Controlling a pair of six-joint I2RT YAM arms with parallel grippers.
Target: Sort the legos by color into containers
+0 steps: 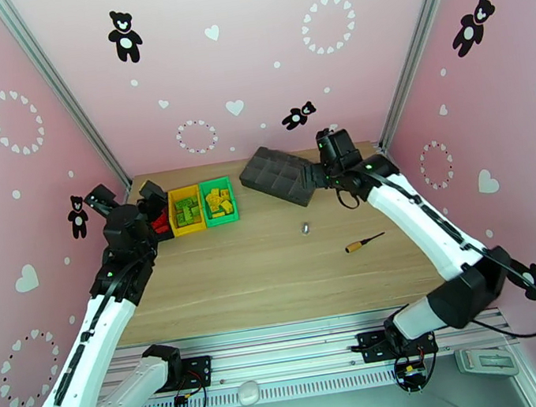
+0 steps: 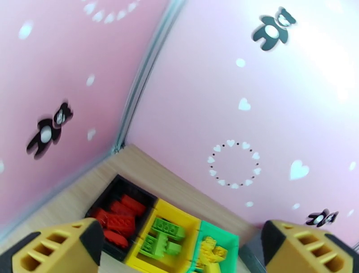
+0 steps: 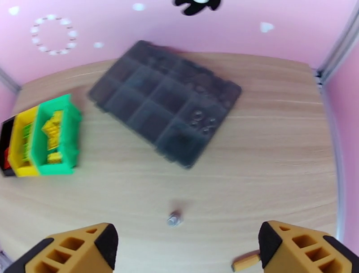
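Black container, red legos inside, partly hidden by left jaws.

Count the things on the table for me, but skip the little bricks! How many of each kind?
Small bins: 3 (black bin, yellow bin, green bin)
Dark grey compartment tray: 1
Small silver piece: 1
Orange-handled tool: 1
Total: 6

Matt wood-grain table, glossy plastic containers, matt dark plastic tray
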